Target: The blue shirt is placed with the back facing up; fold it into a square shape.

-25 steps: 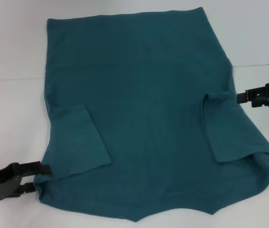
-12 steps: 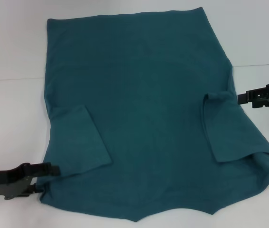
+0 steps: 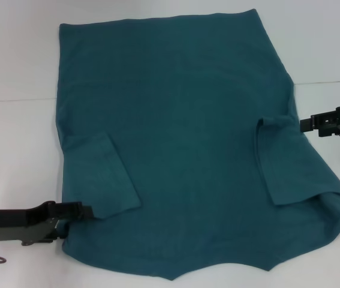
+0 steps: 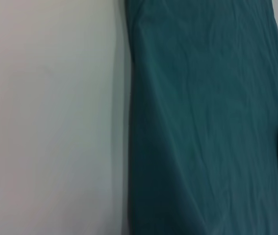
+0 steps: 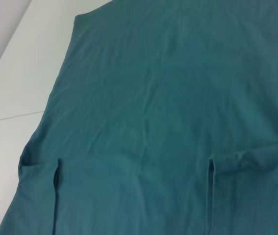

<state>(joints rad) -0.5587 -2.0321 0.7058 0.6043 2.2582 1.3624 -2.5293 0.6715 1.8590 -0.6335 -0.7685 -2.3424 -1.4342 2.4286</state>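
Head view: blue shirt (image 3: 181, 144) spread flat on white table (image 3: 14, 150), bare room at 9 and 3 o'clock, left gripper (image 3: 80, 211) pinching its 7 o'clock edge, right gripper (image 3: 304, 124) closed at its 3 o'clock edge; wrist views: only fabric, table

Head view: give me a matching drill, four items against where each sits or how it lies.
Items:
1. blue shirt
2. left gripper
3. right gripper
4. table

States:
A. at the shirt's edge beside the right sleeve fold
B. white, bare beside the cloth
C. spread flat, both sleeves folded inward
D. over the shirt's near left corner

Pairs: 1-C, 2-D, 3-A, 4-B
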